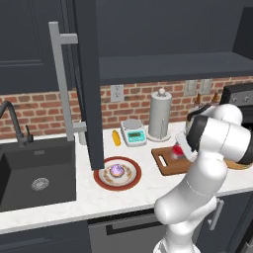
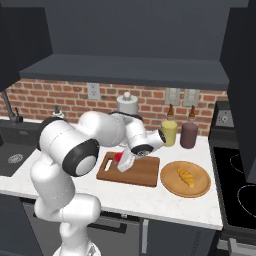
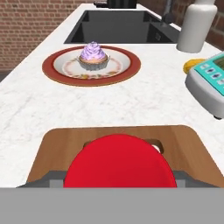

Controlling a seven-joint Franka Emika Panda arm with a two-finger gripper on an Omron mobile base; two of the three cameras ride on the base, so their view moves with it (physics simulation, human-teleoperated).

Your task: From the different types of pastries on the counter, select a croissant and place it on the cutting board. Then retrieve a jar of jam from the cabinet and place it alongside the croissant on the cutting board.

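Jam jar [image 3: 120,161], clenched in the gripper [image 2: 123,161], hangs low over the cutting board's [image 2: 145,173] handle end for set-down, though the croissant [image 2: 186,176] lies on the round wooden plate [image 2: 200,191].

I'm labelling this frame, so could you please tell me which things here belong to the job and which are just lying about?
Job:
jam jar, over the board's handle end
board
croissant, on the round wooden plate, not the board
cabinet, door open
gripper

Lying about:
cupcake on its plate
scale
paper towels
two canisters
sink
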